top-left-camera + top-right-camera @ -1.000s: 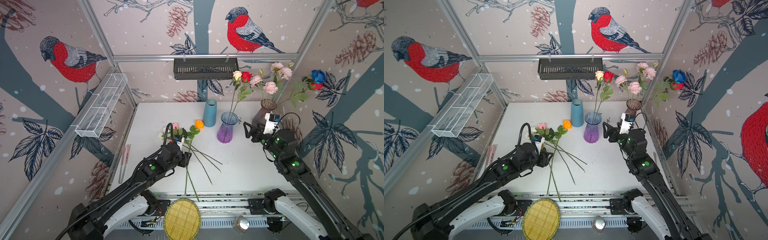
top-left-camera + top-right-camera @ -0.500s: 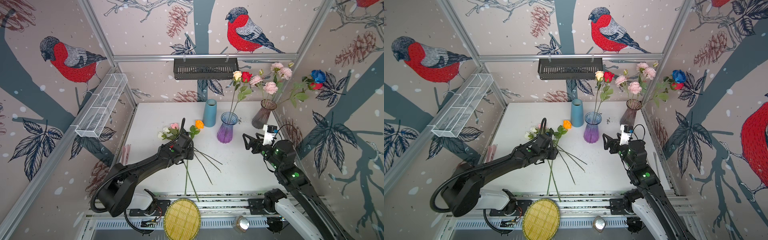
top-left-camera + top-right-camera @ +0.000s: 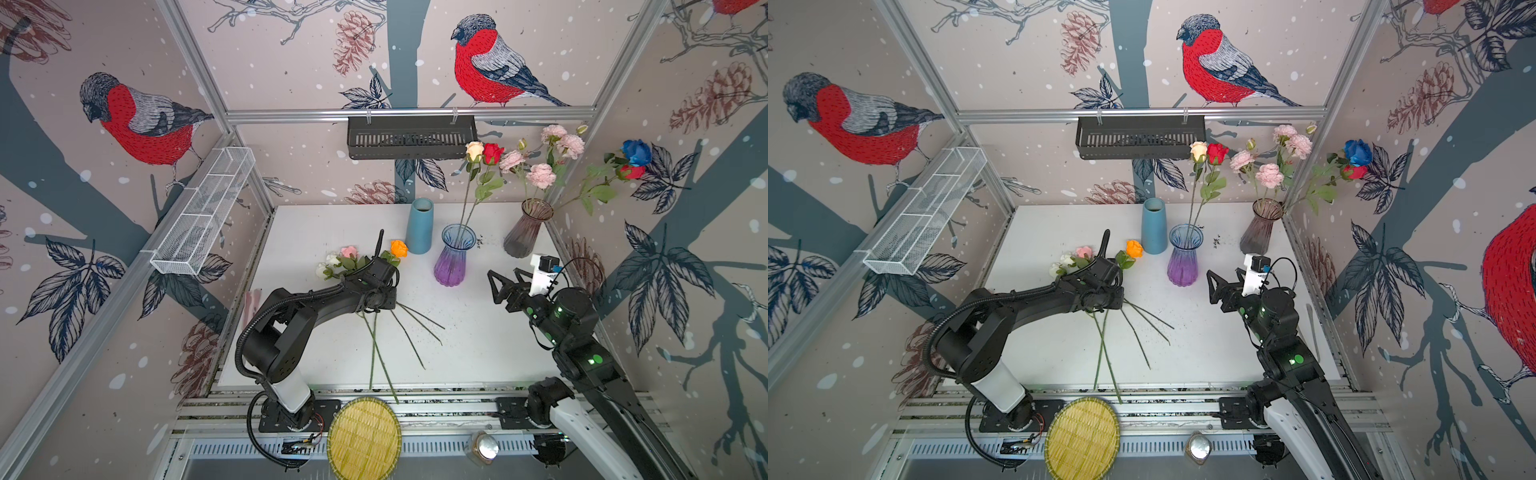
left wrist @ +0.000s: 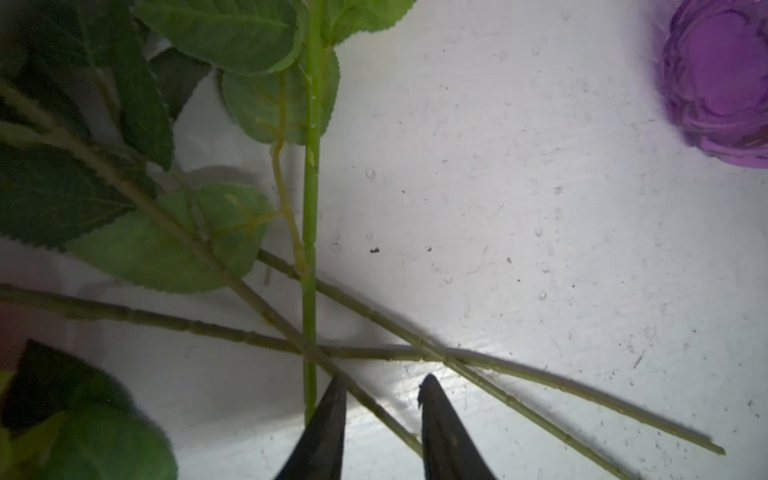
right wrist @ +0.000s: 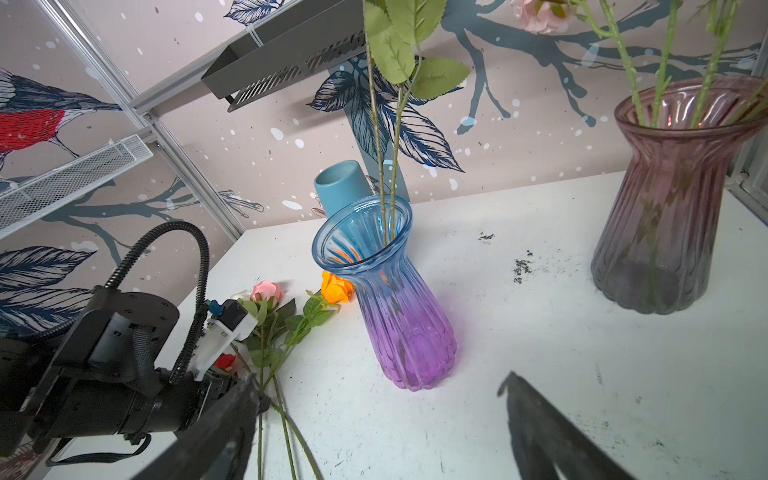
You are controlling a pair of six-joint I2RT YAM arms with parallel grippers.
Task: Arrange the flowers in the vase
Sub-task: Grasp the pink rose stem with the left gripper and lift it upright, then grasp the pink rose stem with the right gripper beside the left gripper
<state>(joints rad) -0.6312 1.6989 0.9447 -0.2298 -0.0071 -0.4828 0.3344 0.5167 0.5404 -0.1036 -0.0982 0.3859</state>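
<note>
Loose flowers (image 3: 361, 259) are lying on the white surface (image 3: 478, 332), left of centre; heads showing in both top views are an orange rose (image 3: 399, 248), a pink rose (image 3: 348, 252) and a white bloom (image 3: 330, 262); heads are pointing at the back wall, bare stems (image 3: 376, 353) are fanning toward the front edge and crossing each other.

Left pincer (image 4: 383, 380) is hanging low over the crossing, hidden under its own wrist in both top views; in the left wrist view its fingers (image 4: 328, 415) are standing partly apart, straddling one thin stem with a gap on either side, not clamping it; a brighter green stem is running just beside one finger.

Blue-to-purple vase (image 3: 455, 257) is standing upright right of the orange rose, near but apart; it is holding a peach rose (image 3: 474, 150) and a red rose (image 3: 493, 153); a teal cylinder vase (image 3: 419, 226) is standing just behind it to the left; a smoky glass vase (image 3: 524, 232) in the back right corner is carrying pink peonies (image 3: 540, 175) and a blue bloom (image 3: 636, 151) leaning toward the right wall.

Right pincer (image 3: 503, 276) is hovering right of the purple vase, facing it; released, spread wide, nothing in it.
</note>
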